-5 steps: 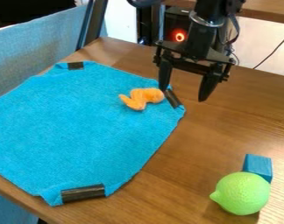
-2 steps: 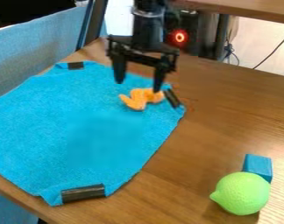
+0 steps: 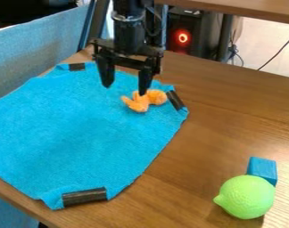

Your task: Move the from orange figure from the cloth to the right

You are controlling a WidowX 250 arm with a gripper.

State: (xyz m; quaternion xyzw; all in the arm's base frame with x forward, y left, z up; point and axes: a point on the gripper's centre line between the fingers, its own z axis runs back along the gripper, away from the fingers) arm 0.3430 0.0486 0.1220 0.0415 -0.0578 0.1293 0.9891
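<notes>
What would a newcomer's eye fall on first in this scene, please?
Probably the bright blue cloth spread over the left part of the wooden table, with the small orange figure near its right-hand corner. Next, perhaps, the lime-green fruit shape at the lower right, in front of a blue block, and the black gripper above the cloth.

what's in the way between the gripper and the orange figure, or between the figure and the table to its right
Nothing visible blocks the gripper from the figure. Rightward, a small black cylinder lies on the cloth's corner, probably too low to matter. The lime and block sit nearer the camera.
</notes>
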